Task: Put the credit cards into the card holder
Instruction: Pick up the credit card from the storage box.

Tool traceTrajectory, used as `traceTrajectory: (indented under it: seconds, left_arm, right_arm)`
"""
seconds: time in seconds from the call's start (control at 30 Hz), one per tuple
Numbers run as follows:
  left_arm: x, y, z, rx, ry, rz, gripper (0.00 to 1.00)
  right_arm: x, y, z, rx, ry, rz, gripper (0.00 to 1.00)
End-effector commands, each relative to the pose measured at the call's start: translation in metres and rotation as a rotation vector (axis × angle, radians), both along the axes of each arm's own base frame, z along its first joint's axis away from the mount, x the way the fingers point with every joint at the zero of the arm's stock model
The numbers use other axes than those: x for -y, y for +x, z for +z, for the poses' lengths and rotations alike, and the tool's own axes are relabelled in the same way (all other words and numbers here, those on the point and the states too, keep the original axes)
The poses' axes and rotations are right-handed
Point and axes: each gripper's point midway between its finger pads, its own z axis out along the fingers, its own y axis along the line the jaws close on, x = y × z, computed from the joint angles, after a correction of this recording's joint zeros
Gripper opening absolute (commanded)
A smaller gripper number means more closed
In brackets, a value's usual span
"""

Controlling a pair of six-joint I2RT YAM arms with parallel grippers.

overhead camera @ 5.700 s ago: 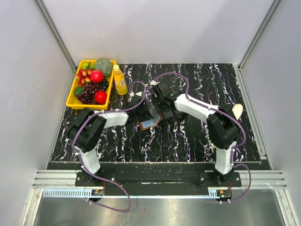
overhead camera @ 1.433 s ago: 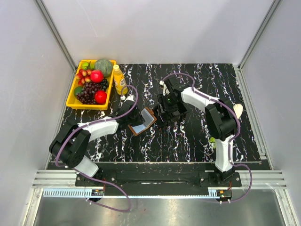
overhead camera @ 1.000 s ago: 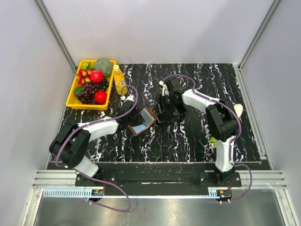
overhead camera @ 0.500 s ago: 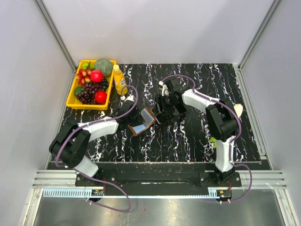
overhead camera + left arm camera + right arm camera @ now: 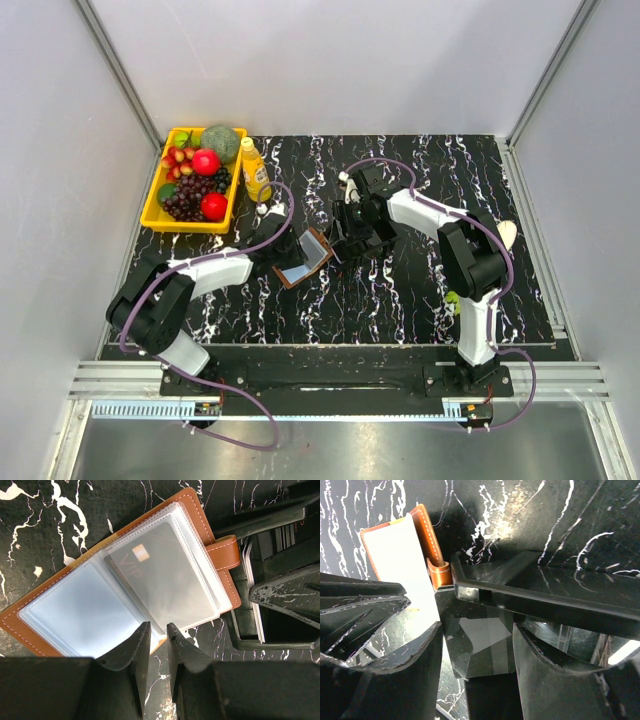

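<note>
Right fingers [image 5: 395, 680], edged closer to holder [image 5: 125, 590], wide astride box [image 5: 545, 602]; left fingers [image 5: 132, 650] pinch holder's edge; cards [image 5: 251, 580] look thin, slick: take edgewise.

Card holder [image 5: 75, 610] open on marbled tabletop [image 5: 50, 520], card [image 5: 160, 575] inside clear sleeve; left gripper [image 5: 157, 627] pinches sleeve edge; black tray [image 5: 235, 630] just beside strap.

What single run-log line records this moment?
left gripper: pinching open holder edge | right gripper: jaws apart at tray, hold unclear | holder: VIP card in sleeve
</note>
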Motion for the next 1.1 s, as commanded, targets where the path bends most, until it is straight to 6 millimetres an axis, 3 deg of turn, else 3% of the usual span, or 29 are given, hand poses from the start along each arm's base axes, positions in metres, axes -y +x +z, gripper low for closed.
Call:
traceTrajectory:
  seconds: [0.0, 0.3, 0.47, 0.53, 0.6, 0.8, 1.07]
  left_arm:
    - [0.006, 0.008, 0.009, 0.029, -0.021, -0.015, 0.24]
    - [0.006, 0.007, 0.007, 0.024, -0.02, -0.016, 0.24]
    - [0.006, 0.009, 0.008, 0.027, -0.022, -0.014, 0.24]
    - [0.007, 0.009, 0.008, 0.027, -0.022, -0.016, 0.24]
    - [0.007, 0.009, 0.008, 0.025, -0.021, -0.016, 0.24]
    - [0.008, 0.01, 0.009, 0.028, -0.022, -0.016, 0.24]
    - [0.007, 0.011, 0.008, 0.025, -0.019, -0.016, 0.24]
  right_arm:
    - [0.008, 0.02, 0.037, 0.121, -0.02, -0.044, 0.47]
    - [0.017, 0.022, 0.048, 0.158, -0.039, -0.051, 0.56]
    - [0.015, 0.02, 0.043, 0.139, -0.031, -0.05, 0.51]
    - [0.014, 0.018, 0.041, 0.124, -0.027, -0.044, 0.55]
    - [0.012, 0.017, 0.041, 0.119, -0.014, -0.043, 0.49]
    - [0.006, 0.016, 0.038, 0.097, 0.012, -0.033, 0.61]
    - [-0.002, 0.007, 0.026, 0.04, 0.044, 0.008, 0.61]
